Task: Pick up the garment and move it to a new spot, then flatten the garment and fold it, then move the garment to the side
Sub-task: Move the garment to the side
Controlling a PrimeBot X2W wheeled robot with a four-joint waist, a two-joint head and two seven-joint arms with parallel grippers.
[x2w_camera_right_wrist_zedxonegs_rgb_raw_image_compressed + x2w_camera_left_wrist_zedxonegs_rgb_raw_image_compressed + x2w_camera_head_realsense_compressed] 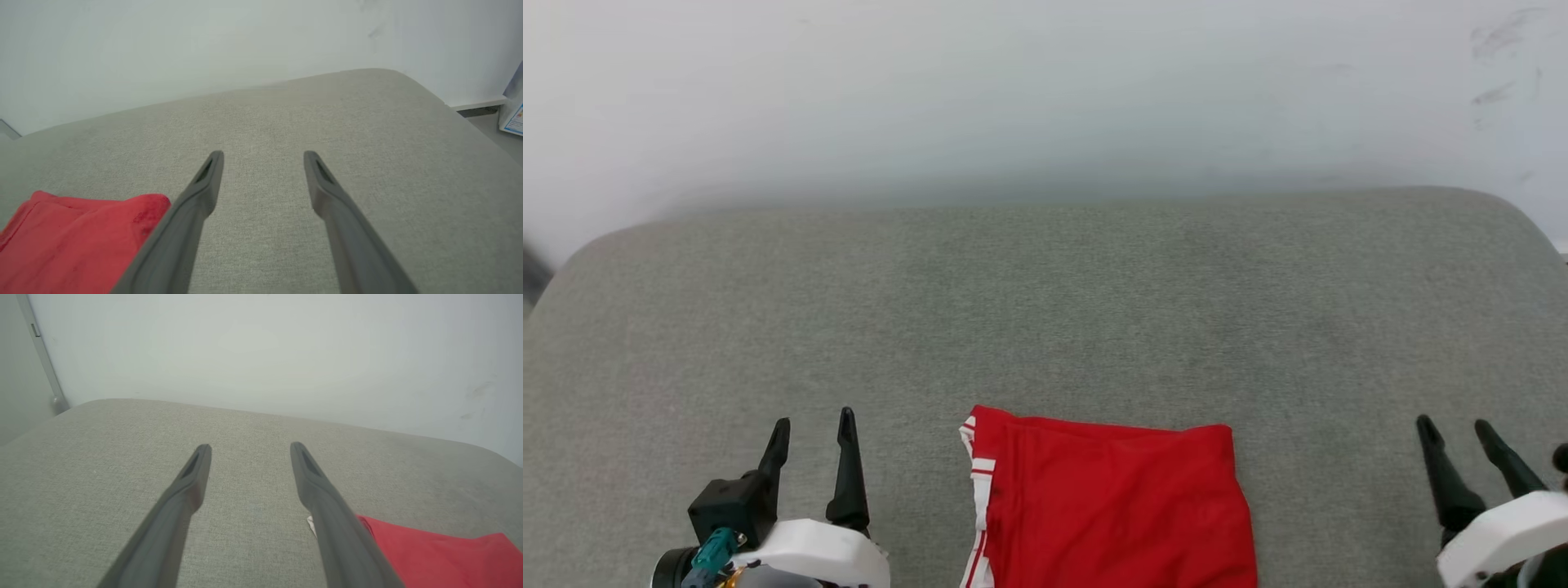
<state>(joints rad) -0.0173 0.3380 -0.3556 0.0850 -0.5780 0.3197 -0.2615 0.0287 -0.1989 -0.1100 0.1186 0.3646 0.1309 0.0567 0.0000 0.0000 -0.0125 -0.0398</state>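
The garment [1107, 506], bright red with white and red-striped trim along its left edge, lies folded into a neat rectangle at the near middle of the grey cushioned surface [1045, 310]. Its lower part runs off the bottom of the head view. My left gripper [814, 423] stands open to the garment's left, apart from it, with nothing between its fingers. My right gripper [1455, 426] stands open well to the garment's right, also holding nothing. The left wrist view has the garment [441, 559] at lower right beside the open left gripper [250, 446]. In the right wrist view the garment [73, 245] is at lower left of the open right gripper [264, 154].
A pale wall [1045, 90] rises straight behind the surface's far rounded edge. The surface drops off at its right corner [429, 94], where a floor strip and a box edge [515, 110] show. A grey vertical bar [43, 359] stands at the far left.
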